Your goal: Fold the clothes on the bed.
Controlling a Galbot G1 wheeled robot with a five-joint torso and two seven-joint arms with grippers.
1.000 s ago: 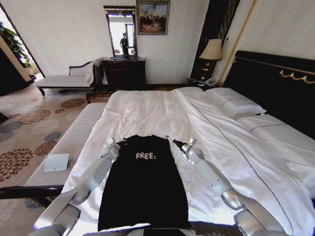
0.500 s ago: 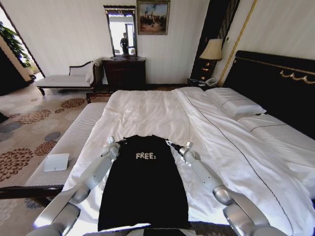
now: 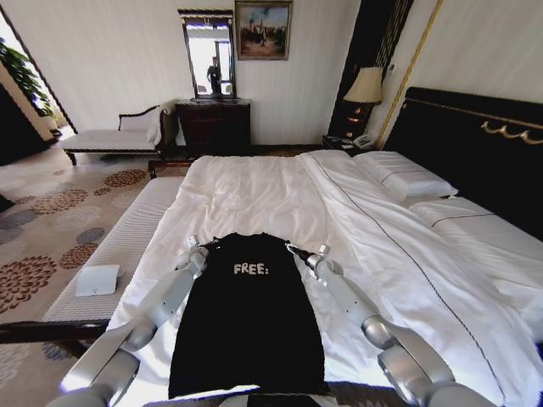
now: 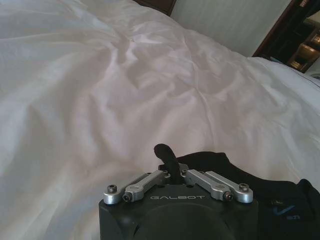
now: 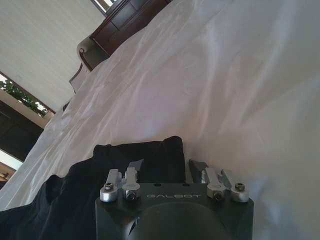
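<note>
The black T-shirt [image 3: 248, 318] lies flat on the near side of the bed [image 3: 254, 199], spread lengthwise on the white duvet [image 3: 373, 254], its collar end pointing toward the far wall and the white "FREE:" lettering [image 3: 251, 269] showing on the chest. Its sides look tucked in, so it makes one long dark strip.

The left claw [image 3: 206, 247] sits at the shirt's far left corner; in the left wrist view its fingers [image 4: 167, 159] are pressed together with a bit of the black cloth [image 4: 240, 180] nipped between them. The right claw [image 3: 293, 248] is at the far right corner, and in the right wrist view its two fingers [image 5: 134, 167] stand apart, one over the shirt's edge [image 5: 145, 155] and the other over bare duvet, holding nothing yet. Both arms stretch over the near side of the bed, one along each side of the shirt.

Around it, the duvet is rumpled but free of other things. Pillows [image 3: 405, 180] rest against the tall black headboard [image 3: 475, 144] on the right. A padded bench [image 3: 119, 246] runs along the bed's left side with a small white box [image 3: 97, 280] on it. Farther off stand a pale chaise [image 3: 114, 136], a dark dresser [image 3: 214, 125] under a mirror [image 3: 209, 55], a framed painting [image 3: 264, 30], and a bedside lamp [image 3: 366, 86].
</note>
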